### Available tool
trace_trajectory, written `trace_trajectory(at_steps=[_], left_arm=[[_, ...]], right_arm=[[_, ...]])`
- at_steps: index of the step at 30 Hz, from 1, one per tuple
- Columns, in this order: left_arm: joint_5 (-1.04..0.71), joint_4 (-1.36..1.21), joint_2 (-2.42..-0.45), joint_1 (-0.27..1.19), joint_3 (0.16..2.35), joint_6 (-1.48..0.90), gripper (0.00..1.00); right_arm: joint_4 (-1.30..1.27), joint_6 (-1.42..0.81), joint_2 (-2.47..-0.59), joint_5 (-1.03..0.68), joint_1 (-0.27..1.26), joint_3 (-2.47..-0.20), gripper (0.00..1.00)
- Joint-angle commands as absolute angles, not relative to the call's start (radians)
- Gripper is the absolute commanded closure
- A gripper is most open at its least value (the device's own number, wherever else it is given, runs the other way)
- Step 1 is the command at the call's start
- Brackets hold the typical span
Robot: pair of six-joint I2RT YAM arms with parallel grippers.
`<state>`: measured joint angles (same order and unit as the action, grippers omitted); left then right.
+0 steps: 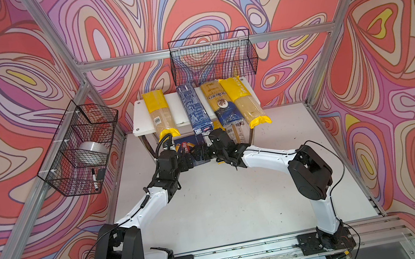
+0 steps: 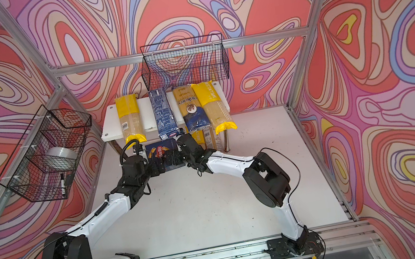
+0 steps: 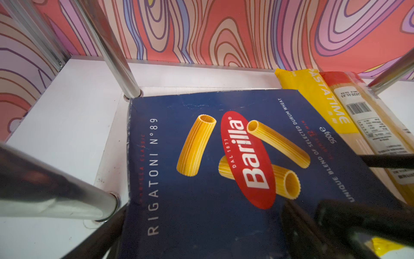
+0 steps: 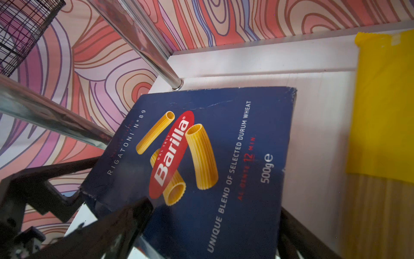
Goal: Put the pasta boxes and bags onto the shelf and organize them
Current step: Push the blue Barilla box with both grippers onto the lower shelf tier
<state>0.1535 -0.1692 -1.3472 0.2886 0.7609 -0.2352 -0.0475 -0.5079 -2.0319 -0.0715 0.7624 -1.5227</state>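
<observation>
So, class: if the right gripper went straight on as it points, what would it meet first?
Most likely the Barilla rigatoni box, lying directly ahead of the right gripper; depth is unclear.

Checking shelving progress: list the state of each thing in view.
Shelf: upright.
Rigatoni box: flat, face up, partly on lower tier.
Narrow box: flat on top tier, overhanging.
Ankara bag: same.
Left yellow bag: same.
Right yellow bag: same.
Lower yellow bag: flat on lower tier.
Red-ended bag: flat beside it.
Left claw: open at rigatoni box.
Right claw: open at rigatoni box.
</observation>
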Motion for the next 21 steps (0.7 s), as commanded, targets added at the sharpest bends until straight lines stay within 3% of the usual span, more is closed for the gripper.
trace_trajectory(at_steps=[1,12,21], left_arm=[[0.166,-0.17,-1.308,0.307,0.82,-0.208,0.0],[0.191,-0.145,-1.223,0.293,0.756,-0.265,0.0],[0.18,-0.031,-1.155,0.285,0.76,-0.313,0.0]], right_arm=[[-0.145,-0.468,-1.984,-0.106,0.791,-1.5,0.02],[-0.234,-0.383,-1.865,-0.024,0.783,-1.322,0.02],[-0.27,-0.404,-1.793,-0.057,0.787,-1.22,0.03]])
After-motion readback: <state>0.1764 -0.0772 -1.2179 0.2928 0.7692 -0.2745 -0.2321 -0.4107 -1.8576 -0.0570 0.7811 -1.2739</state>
